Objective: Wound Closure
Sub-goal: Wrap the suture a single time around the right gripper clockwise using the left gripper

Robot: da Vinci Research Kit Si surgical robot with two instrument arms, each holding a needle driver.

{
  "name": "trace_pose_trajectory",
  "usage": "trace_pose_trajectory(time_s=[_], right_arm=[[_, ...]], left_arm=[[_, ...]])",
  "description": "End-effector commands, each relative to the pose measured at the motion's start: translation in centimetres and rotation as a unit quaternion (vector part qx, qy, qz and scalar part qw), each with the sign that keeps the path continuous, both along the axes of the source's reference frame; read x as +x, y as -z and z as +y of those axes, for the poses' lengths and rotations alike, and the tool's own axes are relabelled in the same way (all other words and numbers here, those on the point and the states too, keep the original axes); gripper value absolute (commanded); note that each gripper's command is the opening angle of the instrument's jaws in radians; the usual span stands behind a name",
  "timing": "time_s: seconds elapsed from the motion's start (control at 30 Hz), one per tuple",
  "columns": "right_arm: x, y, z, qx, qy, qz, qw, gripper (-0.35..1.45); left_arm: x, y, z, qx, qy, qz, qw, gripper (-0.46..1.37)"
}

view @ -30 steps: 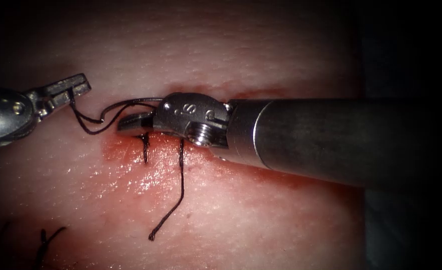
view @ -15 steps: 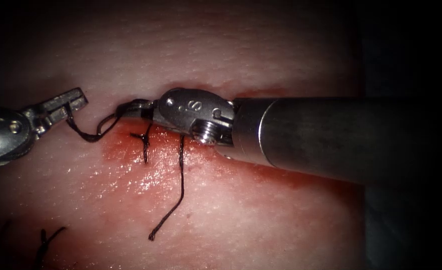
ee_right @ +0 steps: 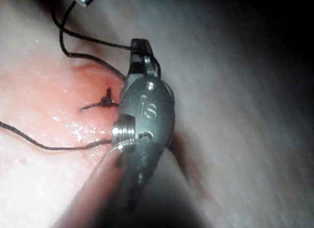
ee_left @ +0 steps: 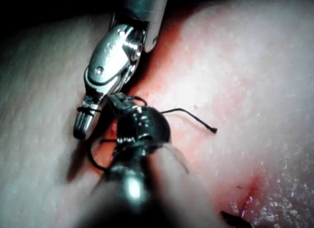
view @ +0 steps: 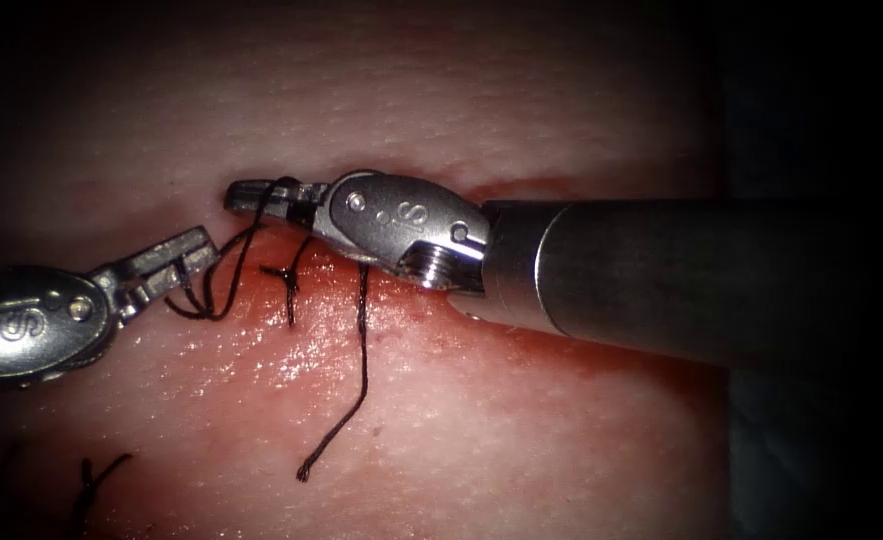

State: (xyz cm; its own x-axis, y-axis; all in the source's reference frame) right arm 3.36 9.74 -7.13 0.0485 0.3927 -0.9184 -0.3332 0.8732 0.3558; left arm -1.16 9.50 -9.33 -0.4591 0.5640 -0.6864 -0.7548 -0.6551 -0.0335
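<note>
A loose thread tail (view: 346,415) lies nearest on the tissue (view: 521,450), amid red fluid (view: 291,370). Behind it, the left gripper (view: 193,258) is clamped on the thread (view: 223,290). Farther back, at the cut (view: 521,186), the right gripper (view: 261,195) is closed with the same strand looped over it.

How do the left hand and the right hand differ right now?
The left hand sits lower, left of the knot; the right hand sits higher, above it. The left enters from the picture's left, the right from the right. Both are shut, but only the left grips the thread; it loops over the right.
</note>
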Motion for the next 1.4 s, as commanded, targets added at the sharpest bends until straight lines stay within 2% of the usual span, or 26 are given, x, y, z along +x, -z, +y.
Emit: trace_pose_trajectory(time_s=[0.03, 0.17, 0.5, 0.6, 0.77, 0.9, 1.1, 1.27, 1.3, 1.4], right_arm=[[-0.04, 0.01, 0.01, -0.001, -0.005, 0.011, 1.000, -0.35], [-0.14, 0.03, 0.06, 0.024, -0.014, 0.064, 0.998, -0.35], [-0.18, 0.02, 0.09, 0.076, -0.003, 0.137, 0.988, -0.35], [-0.14, 0.02, 0.09, 0.106, 0.032, 0.172, 0.979, -0.35], [-0.13, 0.02, 0.06, 0.130, 0.081, 0.208, 0.966, -0.35], [-0.11, 0.04, 0.04, 0.143, 0.122, 0.235, 0.954, -0.35], [-0.09, 0.06, 0.00, 0.156, 0.164, 0.260, 0.939, -0.35], [-0.08, 0.12, -0.11, 0.173, 0.219, 0.258, 0.925, -0.35], [-0.08, 0.13, -0.14, 0.179, 0.236, 0.259, 0.919, -0.35], [-0.08, 0.16, -0.18, 0.183, 0.259, 0.264, 0.911, -0.35]], left_arm=[[0.00, -0.04, -0.01, 0.002, -0.004, 0.001, 1.0000, -0.35], [-0.01, -0.22, -0.01, -0.002, -0.007, 0.002, 1.0000, -0.35], [-0.08, -0.48, 0.05, -0.006, -0.012, 0.004, 0.9999, -0.35], [-0.09, -0.57, 0.09, -0.004, -0.014, 0.008, 0.9999, -0.35], [-0.11, -0.76, 0.17, 0.003, -0.021, 0.015, 0.9997, -0.35], [-0.21, -1.02, 0.24, 0.005, -0.032, 0.014, 0.9994, -0.35], [-0.35, -1.14, 0.34, 0.006, -0.040, 0.009, 0.9991, -0.35], [-0.38, -1.13, 0.39, 0.008, -0.049, 0.005, 0.9987, -0.35], [-0.38, -1.12, 0.40, 0.009, -0.051, 0.004, 0.9986, -0.35], [-0.37, -1.12, 0.40, 0.010, -0.057, 0.000, 0.9983, -0.35]])
